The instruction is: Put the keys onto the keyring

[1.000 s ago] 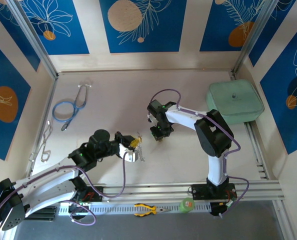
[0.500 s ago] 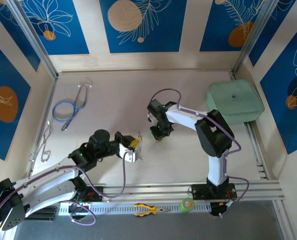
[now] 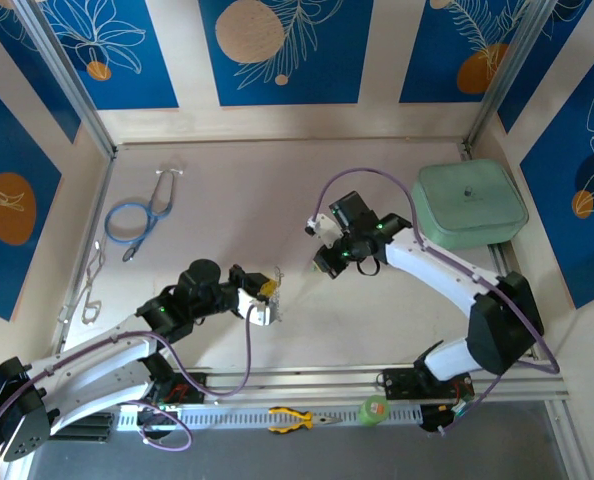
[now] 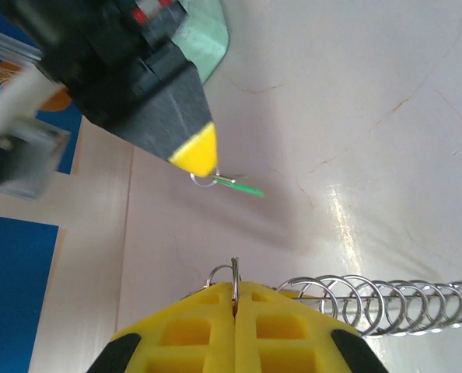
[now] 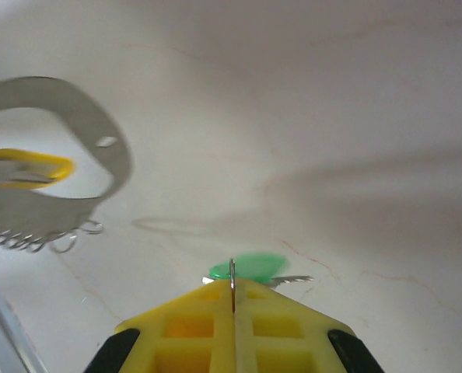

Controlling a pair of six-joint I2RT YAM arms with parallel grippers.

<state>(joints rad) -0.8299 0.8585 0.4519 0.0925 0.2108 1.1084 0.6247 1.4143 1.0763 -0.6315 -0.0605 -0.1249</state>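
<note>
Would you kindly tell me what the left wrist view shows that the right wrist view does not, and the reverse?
Left wrist, not right wrist: a corner of the green box, a blue wall panel, and the right gripper seen from outside, shut on a small ring with the green key hanging edge-on. Right wrist, not left wrist: the keyring's strap loop and the key's broad green head. Both: the key, the keyring's silver rings and the table.
</note>
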